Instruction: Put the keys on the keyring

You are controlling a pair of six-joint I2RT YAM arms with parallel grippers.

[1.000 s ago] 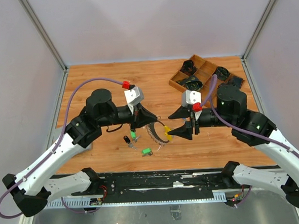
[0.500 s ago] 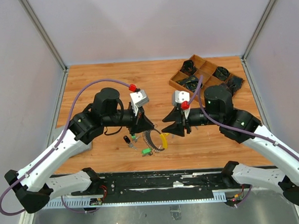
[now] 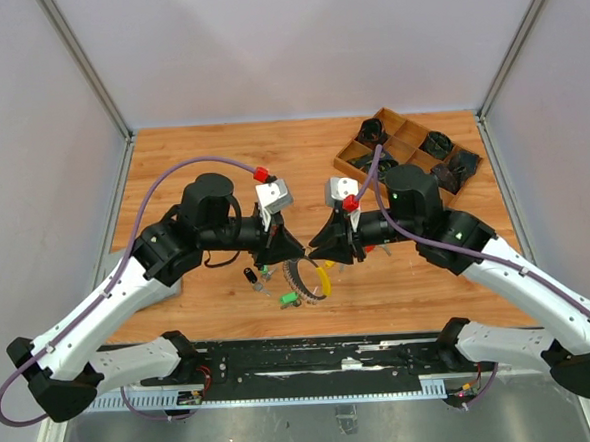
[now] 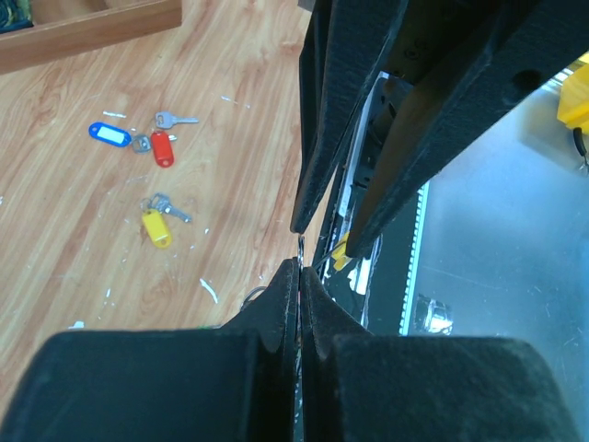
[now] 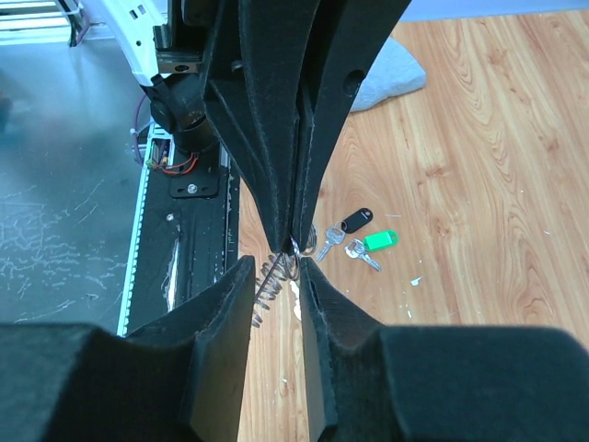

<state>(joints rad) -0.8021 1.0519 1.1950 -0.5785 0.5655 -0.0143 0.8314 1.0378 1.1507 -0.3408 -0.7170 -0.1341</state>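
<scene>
Starting at the left gripper (image 4: 299,273): jaws pressed fully together, tips pinching a thin wire of the keyring (image 3: 304,277); in the right wrist view the coil hangs from those tips.

Right gripper (image 5: 277,273): jaws part-way open with a narrow gap, nothing gripped; the coil's end sits in that gap; contact with either finger cannot be told. The two grippers meet almost tip to tip, one from each side, both pitched down over the ring.

Keyring: over the middle of the table (image 3: 200,147), closer to the near edge than to the far one; a silvery coil with a yellow piece (image 3: 325,277) on its right side; whether its lower part rests on the wood cannot be told.

Green key (image 3: 290,299): flat on the wood just beside the ring, toward the near edge and slightly left. Black fob (image 3: 250,276): left of the ring, near the left gripper; a silver key (image 5: 327,241) lies beside it.

Blue key (image 4: 110,134) and red key (image 4: 162,149): close together on the wood in the left wrist view; yellow key (image 4: 156,230) a little apart from them; only the blue and red keys well apart from the ring.

Tray (image 3: 344,165): wooden, divided into compartments, at the far right corner; dark items inside, too small to identify.

Grey pad (image 5: 391,78): on the wood near the left edge.
</scene>
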